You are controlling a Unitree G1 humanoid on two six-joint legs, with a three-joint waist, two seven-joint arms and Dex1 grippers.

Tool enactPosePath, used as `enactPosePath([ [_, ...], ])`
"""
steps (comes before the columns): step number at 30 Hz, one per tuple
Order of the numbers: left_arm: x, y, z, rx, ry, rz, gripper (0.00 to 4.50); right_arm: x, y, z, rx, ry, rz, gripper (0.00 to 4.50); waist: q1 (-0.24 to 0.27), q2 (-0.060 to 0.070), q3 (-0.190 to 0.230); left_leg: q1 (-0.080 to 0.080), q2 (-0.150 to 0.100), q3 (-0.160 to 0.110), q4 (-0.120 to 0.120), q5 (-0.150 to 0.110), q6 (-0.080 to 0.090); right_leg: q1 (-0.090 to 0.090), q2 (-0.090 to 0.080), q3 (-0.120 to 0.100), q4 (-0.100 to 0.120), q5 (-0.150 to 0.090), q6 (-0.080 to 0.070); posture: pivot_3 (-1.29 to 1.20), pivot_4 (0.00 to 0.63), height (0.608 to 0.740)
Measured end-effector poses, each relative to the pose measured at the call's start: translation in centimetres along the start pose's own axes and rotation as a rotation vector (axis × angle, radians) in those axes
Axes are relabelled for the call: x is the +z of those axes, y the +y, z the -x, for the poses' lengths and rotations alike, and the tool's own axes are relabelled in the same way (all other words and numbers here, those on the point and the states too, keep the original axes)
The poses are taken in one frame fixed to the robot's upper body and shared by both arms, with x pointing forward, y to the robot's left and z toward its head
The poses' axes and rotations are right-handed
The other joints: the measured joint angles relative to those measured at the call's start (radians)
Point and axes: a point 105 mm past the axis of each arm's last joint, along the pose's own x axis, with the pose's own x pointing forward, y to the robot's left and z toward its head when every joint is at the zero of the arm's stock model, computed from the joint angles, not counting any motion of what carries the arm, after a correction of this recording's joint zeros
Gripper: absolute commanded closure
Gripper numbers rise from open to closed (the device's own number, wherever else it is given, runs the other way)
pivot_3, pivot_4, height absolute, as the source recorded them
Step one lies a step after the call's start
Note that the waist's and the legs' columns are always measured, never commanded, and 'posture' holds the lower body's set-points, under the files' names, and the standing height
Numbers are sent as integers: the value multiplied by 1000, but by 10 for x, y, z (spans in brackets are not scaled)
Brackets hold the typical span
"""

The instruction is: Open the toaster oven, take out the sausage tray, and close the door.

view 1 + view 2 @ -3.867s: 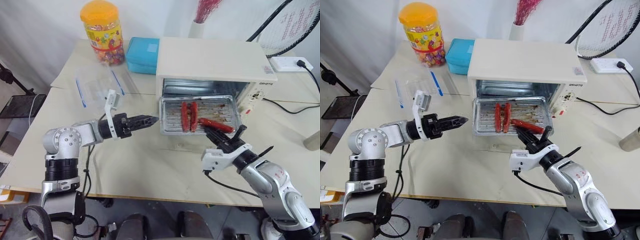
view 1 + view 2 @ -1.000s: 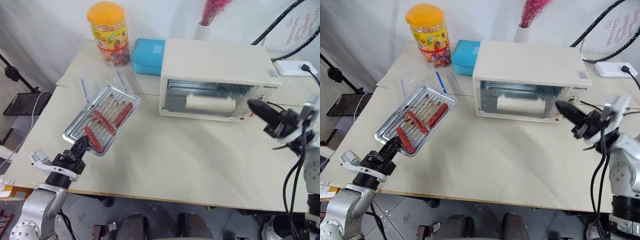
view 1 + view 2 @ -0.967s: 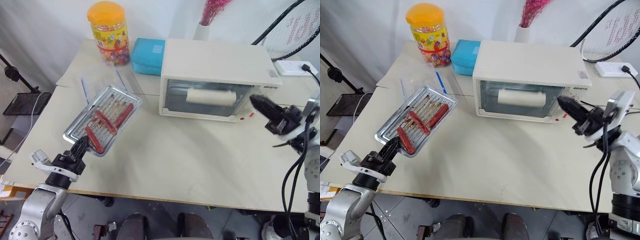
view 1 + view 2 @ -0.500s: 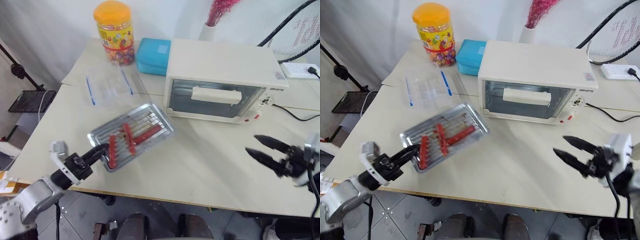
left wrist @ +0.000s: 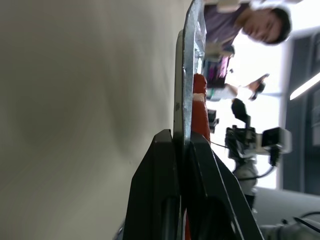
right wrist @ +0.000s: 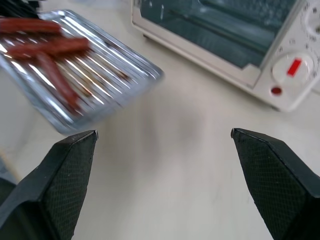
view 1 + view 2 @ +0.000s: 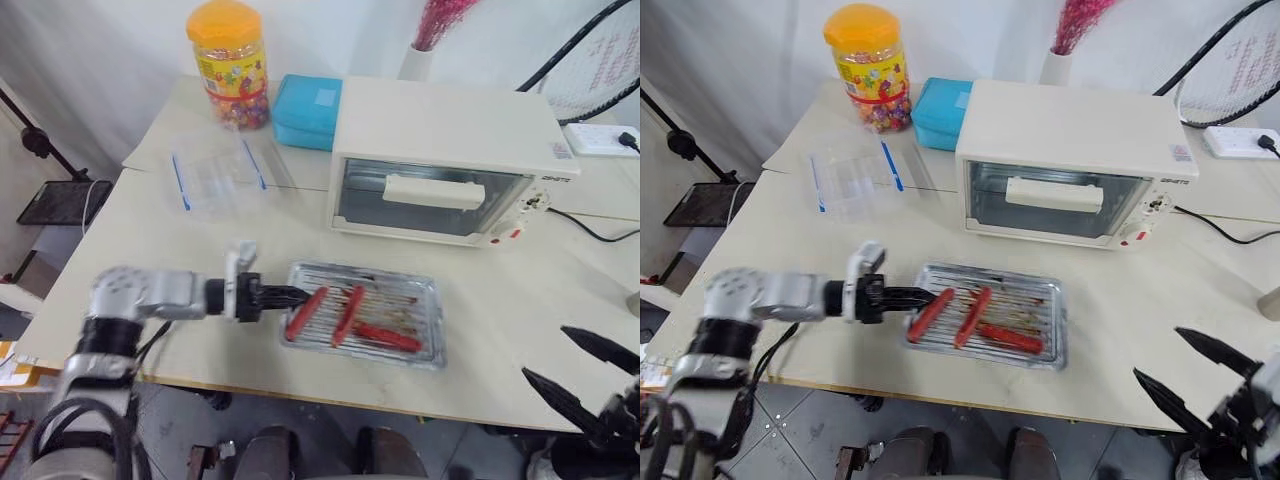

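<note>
1. Silver sausage tray (image 7: 365, 314) lying on the near part of the cream bench (image 7: 150, 225), out in front of the toaster oven (image 7: 445, 160), three red sausages on its ridged base; long axis running side to side.
2. Left end effector (image 7: 287, 295) clamped shut on the tray's left rim, pointing right along that long axis; rim pinched between both fingers (image 5: 165, 195) in the left wrist view. Plainly the nearer arm, so release and withdrawal to the left likely the next call.
3. Right end effector (image 7: 1188, 372) spread wide and empty at the near right edge, well apart from tray and oven.
4. Door (image 7: 430, 195) shut, bar handle across its upper part; task apparently all but finished.
5. Beyond: clear blue-edged box (image 7: 215, 175), teal lunch box (image 7: 310, 110), orange-lidded candy jar (image 7: 230, 60), racket (image 7: 590, 55) against the white wall.
</note>
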Motion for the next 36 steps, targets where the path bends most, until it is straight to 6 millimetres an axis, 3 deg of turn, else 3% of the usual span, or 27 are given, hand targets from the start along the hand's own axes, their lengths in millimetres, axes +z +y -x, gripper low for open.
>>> enactPosePath([
  [3, 5, 2, -27, 51, 43, -27, 4500, -4, 10, 11, -26, 34, -17, 37, -1, 0, 0, 1, 0, 2, -1, 0, 0, 0, 1, -1, -1, 1, 1, 0, 150, 740],
  [7, 8, -1, -43, 44, 57, -48, 4500, -2, 18, 17, -41, 41, -12, 37, 1, 0, 0, 2, 0, 3, 0, -1, -3, 0, 0, 0, -4, 1, 2, 0, 150, 740],
  [13, 7, 7, -44, 78, 54, -78, 2685, 0, 23, 16, -47, 28, 4, 0, 6, 2, -1, 2, -1, 3, 0, -3, -6, 0, -2, 1, -4, 2, 3, 0, 150, 740],
  [16, 6, 7, -27, 80, 25, -158, 1799, -1, 25, 12, -29, 15, 3, 0, -7, 1, -1, 2, 2, 3, -3, -1, -5, -1, 1, 1, -2, 1, 3, 0, 150, 740],
  [19, 6, 8, -2, 128, -16, -386, 932, 0, 20, 8, -6, 10, 20, 0, -22, 2, -1, 6, 3, 6, -8, 1, -7, -1, 2, 2, -4, 1, 2, 0, 150, 740],
  [23, 0, 21, 48, 153, -56, -752, 932, -1, 14, 3, 30, 8, 31, 0, -30, 3, -1, 16, 4, 15, -20, 2, -14, 1, 2, 7, -8, -1, -1, 0, 150, 740],
  [27, -6, 11, 80, 35, -160, -1096, 932, 7, 9, -10, 103, -20, 71, 0, -19, 3, -1, 14, 5, 12, -21, 1, -13, -2, -6, 13, -9, 0, -3, 0, 150, 740],
  [30, -19, 21, 106, 80, -109, -1384, 932, 12, 9, -21, 182, -38, 94, 0, -17, 4, -1, 11, 5, 13, -22, 3, -7, -5, -7, 13, -11, 0, -4, 0, 150, 740],
  [33, -34, 22, 117, 43, -37, -1516, 932, 22, 12, -35, 275, -80, 122, 0, -13, 4, -1, 2, 5, 13, -17, 2, -2, -13, -7, 13, -4, 0, -4, 0, 150, 740],
  [36, -38, 19, 120, 33, -41, -1532, 932, 26, 16, -41, 332, -90, 138, 0, -6, 4, -1, -1, 5, 12, -13, 1, 1, -15, -5, 9, 1, 0, -4, 0, 150, 740],
])
